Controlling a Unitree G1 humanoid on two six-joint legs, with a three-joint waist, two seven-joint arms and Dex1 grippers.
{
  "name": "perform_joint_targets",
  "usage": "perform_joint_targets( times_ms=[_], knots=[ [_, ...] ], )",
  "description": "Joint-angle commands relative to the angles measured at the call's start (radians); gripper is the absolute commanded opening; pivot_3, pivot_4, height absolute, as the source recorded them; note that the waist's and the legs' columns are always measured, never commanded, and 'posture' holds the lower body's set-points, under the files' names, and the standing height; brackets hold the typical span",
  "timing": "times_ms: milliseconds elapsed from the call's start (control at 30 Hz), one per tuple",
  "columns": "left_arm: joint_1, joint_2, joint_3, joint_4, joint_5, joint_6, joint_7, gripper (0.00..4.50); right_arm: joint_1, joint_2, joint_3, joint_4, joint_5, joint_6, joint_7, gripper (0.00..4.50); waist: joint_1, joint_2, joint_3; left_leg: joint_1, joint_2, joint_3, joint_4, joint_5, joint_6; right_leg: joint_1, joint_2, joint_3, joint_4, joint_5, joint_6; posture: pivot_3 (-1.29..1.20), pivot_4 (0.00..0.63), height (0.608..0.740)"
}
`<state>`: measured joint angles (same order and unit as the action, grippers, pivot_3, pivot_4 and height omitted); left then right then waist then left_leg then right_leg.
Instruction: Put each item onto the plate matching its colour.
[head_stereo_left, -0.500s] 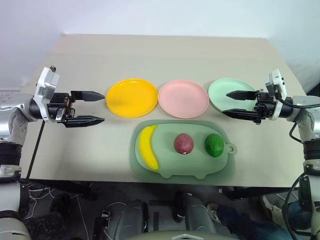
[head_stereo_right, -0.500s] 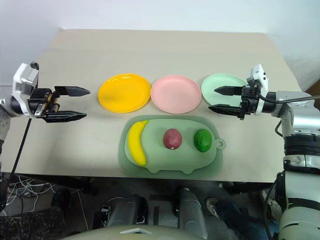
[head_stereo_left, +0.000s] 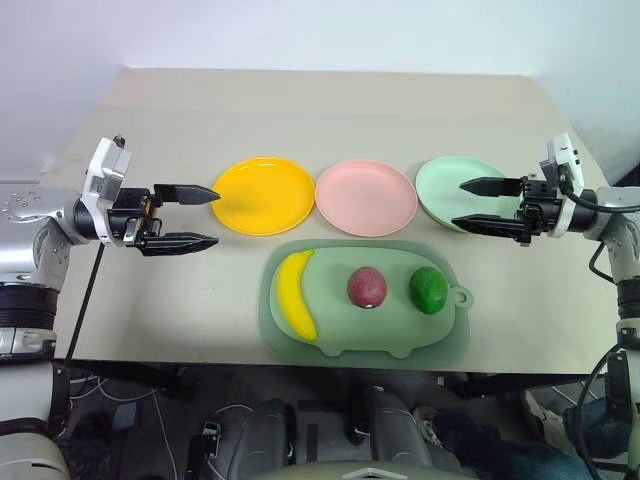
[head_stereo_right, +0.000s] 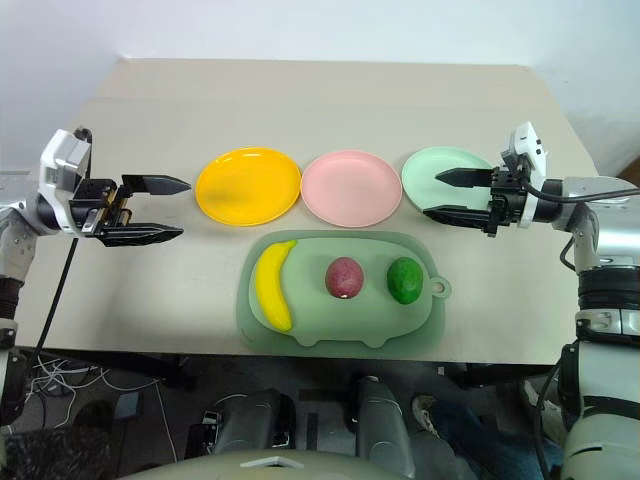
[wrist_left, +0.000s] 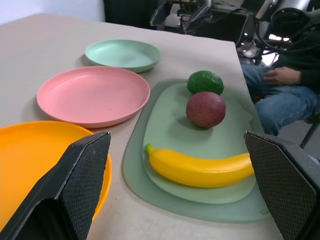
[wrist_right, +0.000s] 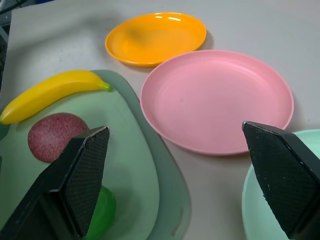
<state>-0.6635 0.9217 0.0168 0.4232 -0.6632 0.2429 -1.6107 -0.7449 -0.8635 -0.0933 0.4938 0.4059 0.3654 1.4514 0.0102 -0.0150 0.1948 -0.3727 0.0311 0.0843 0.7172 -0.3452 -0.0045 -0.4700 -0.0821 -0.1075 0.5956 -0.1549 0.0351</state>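
beige table (head_stereo_left: 330, 110); unlabelled plastic plates (head_stereo_left: 366, 197)

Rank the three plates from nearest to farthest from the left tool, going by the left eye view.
1. Yellow-orange plate: just beyond the tips of the left tool, at the row's left end.
2. Pink plate: middle of the row.
3. Mint green plate: right end, beside the right tool.
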Motion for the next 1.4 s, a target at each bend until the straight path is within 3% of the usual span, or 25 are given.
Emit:
perform_joint_targets(
  times_ms=[33, 733, 1000, 1400],
  knots=[
    [-0.005, 0.008, 0.037, -0.032, -0.006, 0.009, -0.004, 4.49, -0.040, -0.012, -0.016, -0.002, 0.008, -0.002, 0.013, 4.50, 0.000, 0.000, 0.000, 0.000, 0.000, 0.000, 0.000, 0.000, 0.000, 0.000, 0.000, 0.000, 0.000, 0.000, 0.000, 0.00, 0.150, 0.740],
    [0.008, -0.016, 0.047, -0.082, 0.005, 0.047, -0.004, 4.49, -0.026, 0.033, 0.051, -0.049, -0.011, 0.024, 0.074, 4.50, 0.001, 0.000, 0.000, 0.000, 0.000, 0.000, 0.000, 0.001, -0.001, 0.000, 0.000, 0.000, 0.000, 0.000, 0.000, 0.00, 0.150, 0.740],
    [-0.001, -0.014, 0.041, -0.072, 0.016, 0.044, -0.004, 4.49, 0.151, -0.024, 0.108, -0.223, -0.014, -0.022, 0.159, 4.50, 0.003, 0.000, 0.000, 0.000, 0.000, 0.000, 0.000, 0.001, -0.001, 0.000, 0.000, 0.000, 0.000, 0.000, 0.000, 0.00, 0.150, 0.740],
    [-0.031, -0.019, 0.017, -0.049, 0.015, 0.040, -0.004, 4.49, 0.241, -0.024, 0.120, -0.352, -0.006, -0.039, 0.162, 4.50, 0.003, 0.000, 0.000, 0.000, 0.000, 0.000, 0.001, 0.000, -0.001, 0.000, 0.000, 0.000, 0.000, 0.000, 0.000, 0.00, 0.150, 0.740]
  ],
)
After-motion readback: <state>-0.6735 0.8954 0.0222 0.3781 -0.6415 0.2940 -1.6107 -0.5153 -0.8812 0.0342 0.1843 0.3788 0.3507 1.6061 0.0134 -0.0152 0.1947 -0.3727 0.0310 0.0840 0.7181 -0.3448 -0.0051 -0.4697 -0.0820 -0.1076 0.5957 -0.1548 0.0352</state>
